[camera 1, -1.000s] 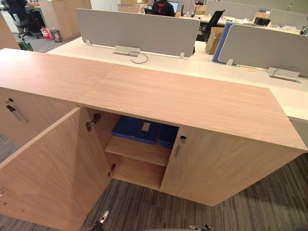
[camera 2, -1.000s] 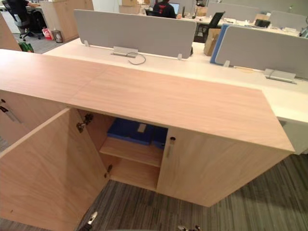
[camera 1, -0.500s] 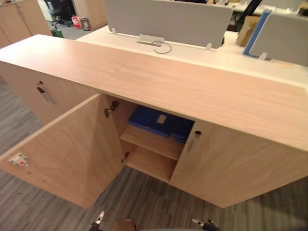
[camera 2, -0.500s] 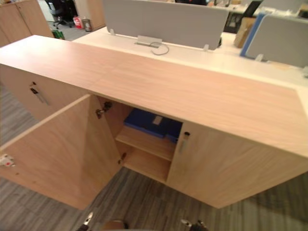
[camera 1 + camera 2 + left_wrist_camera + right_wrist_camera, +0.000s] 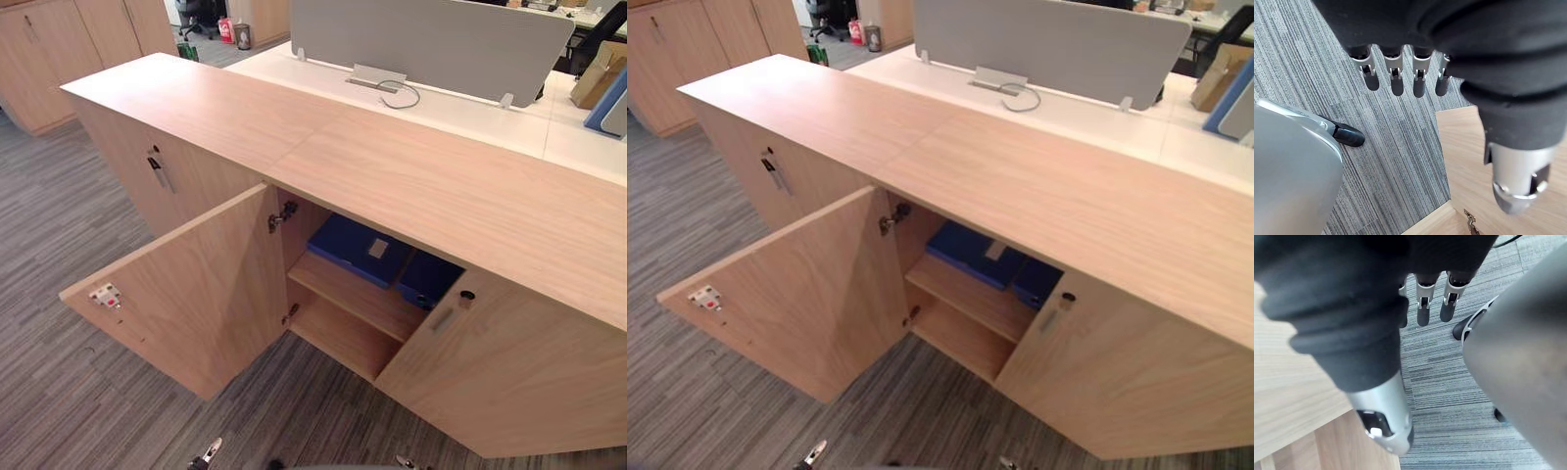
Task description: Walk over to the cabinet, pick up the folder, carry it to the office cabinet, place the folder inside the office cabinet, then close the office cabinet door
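Currently: blue folder (image 5: pixel 364 251) flat on upper shelf (image 5: pixel 345 292) inside office cabinet (image 5: pixel 470 196), long axis along the front, door (image 5: pixel 196 294) open. Well apart from left hand (image 5: pixel 1396 73) and right hand (image 5: pixel 1425 303), both straight-fingered, empty, above carpet (image 5: pixel 1391 147).

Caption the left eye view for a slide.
Wooden office cabinet, left door swung open, blue folders lying on its inner shelf.

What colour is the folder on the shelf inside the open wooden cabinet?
Blue, with a pale label; the flat folder shows best in the left eye view.
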{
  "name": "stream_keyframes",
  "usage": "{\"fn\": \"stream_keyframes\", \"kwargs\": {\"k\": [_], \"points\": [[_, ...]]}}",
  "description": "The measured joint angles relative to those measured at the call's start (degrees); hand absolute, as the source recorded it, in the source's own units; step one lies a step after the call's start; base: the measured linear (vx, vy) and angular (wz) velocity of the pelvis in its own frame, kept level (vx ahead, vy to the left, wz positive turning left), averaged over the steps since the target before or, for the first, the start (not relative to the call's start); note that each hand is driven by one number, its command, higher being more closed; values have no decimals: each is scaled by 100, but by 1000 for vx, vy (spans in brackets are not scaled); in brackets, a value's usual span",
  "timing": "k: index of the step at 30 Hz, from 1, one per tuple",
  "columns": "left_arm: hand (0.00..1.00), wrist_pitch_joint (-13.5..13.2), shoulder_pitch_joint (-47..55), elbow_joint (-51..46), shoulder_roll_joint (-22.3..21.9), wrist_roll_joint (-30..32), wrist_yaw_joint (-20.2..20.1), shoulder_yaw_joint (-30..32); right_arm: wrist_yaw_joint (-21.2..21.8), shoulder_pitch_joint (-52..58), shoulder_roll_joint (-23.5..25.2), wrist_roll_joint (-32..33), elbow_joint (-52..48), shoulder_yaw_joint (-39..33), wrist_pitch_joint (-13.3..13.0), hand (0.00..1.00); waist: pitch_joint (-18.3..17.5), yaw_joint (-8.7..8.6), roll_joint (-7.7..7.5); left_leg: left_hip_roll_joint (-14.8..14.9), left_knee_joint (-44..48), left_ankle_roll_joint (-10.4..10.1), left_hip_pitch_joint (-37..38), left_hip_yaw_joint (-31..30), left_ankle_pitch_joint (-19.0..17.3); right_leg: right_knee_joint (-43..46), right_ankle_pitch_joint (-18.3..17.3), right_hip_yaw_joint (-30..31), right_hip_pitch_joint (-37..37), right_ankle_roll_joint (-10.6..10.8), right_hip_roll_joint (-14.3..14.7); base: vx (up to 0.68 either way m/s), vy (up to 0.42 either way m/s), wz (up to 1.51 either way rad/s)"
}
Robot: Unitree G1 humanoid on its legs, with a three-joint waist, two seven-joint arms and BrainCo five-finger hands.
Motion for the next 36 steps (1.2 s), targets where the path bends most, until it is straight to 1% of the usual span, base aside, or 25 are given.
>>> {"fn": "stream_keyframes", "kwargs": {"k": [3, 7, 9, 12, 13, 17, 20, 22, 24, 27, 29, 31, 33, 34, 36], "points": [[0, -2, 0, 9, 20, 0, 11, -71, -5, -20, -43, 2, 14, 225, -8, 0, 28, 0, 4, 3, -19, -14, 44, -12, 30, 2, 0, -2, 43, 1, 0, -86, -44, 1], [0, -1, 1, 21, 24, -24, 25, -82, -4, -123, -65, 6, 18, 451, -11, 0, 161, -13, 11, 3, -43, -27, 38, -30, 103, -10, -1, -8, 46, 10, 0, -116, -33, 0], [0, -1, 4, 81, 40, -80, 26, -84, -3, -141, -66, 20, 18, 480, -12, 0, 169, -21, 9, -2, -44, -61, 8, -65, 116, -35, -6, -46, 50, 18, 2, -107, -33, 9], [0, 14, 49, 99, 107, -204, 16, 79, 14, -128, -95, 34, 18, 611, -20, 0, 235, -20, -6, -35, -44, -100, -51, -166, 173, -142, -26, -163, 101, 87, -3, -83, -38, 17], [0, 17, 126, 28, 128, -217, -11, 194, 41, -125, -97, 59, 14, 610, -33, 0, 261, -24, -22, -44, -44, -89, -58, -225, 180, -169, -50, -251, 140, 134, -8, -69, -46, 28], [0, 15, 298, -466, 291, -434, -27, 487, 37, -15, -116, 225, 14, 571, -96, 0, 310, 19, -39, -85, -42, -64, -123, -445, 203, -210, -140, -486, 214, 163, -9, -11, -38, 32], [0, 20, 310, -859, 400, -482, -25, 692, 41, -16, -101, 225, 13, 560, -96, 0, 344, 39, -56, -109, -40, -86, -147, -463, 216, -263, -135, -498, 220, 161, -16, 44, -9, 5], [0, 40, 304, -1379, 497, -477, -28, 712, 43, -16, -102, 222, 10, 559, -95, 0, 343, 48, -66, -130, -38, -60, -144, -435, 202, -285, -108, -475, 238, 176, -26, 79, -8, -4], [0, 64, 244, -1881, 684, -339, -36, 730, 50, -17, -103, 210, 1, 559, -90, 0, 350, 74, -65, -133, -34, -56, -136, -396, 174, -318, -103, -450, 251, 168, -27, 69, -12, -4], [0, 102, -39, -2041, 1083, 50, -52, 947, 86, -21, -109, 160, -38, 562, -57, 0, 357, 70, -66, -115, -13, -61, -63, -367, 119, -356, -95, -428, 332, 141, -5, 59, -20, -5], [0, 215, -252, -2041, 1417, 563, -13, 1111, 152, -22, -124, -17, -101, 589, -27, 0, 362, 71, -62, -92, -12, -77, 63, -314, 53, -375, -92, -406, 431, 117, 11, 39, -15, -12], [0, 327, -425, -2088, 1632, 916, 33, 1111, 179, -67, -128, -27, -119, 623, -12, 0, 359, 81, -60, -55, -12, -91, 64, -261, 37, -386, -68, -385, 412, 76, 36, 7, -12, -12], [0, 482, -535, -2373, 1731, 1233, 100, 1067, 250, -86, -127, -28, -120, 679, 8, 0, 364, 106, -57, -10, -12, -106, 65, -230, 24, -390, -36, -346, 394, 28, 75, -16, -7, -11], [0, 531, -623, -2573, 1791, 1401, 101, 1016, 281, -78, -135, -27, -123, 798, 17, 0, 366, 119, -53, 2, -20, -109, 66, -227, 21, -389, -26, -320, 390, 15, 89, -47, -5, -8], [0, 605, -826, -2640, 1971, 1577, 99, 978, 341, -69, -141, -29, -172, 897, 54, 0, 369, 123, -48, 11, -33, -111, 73, -220, 20, -389, -26, -294, 387, 15, 95, -52, -7, -6]]}}
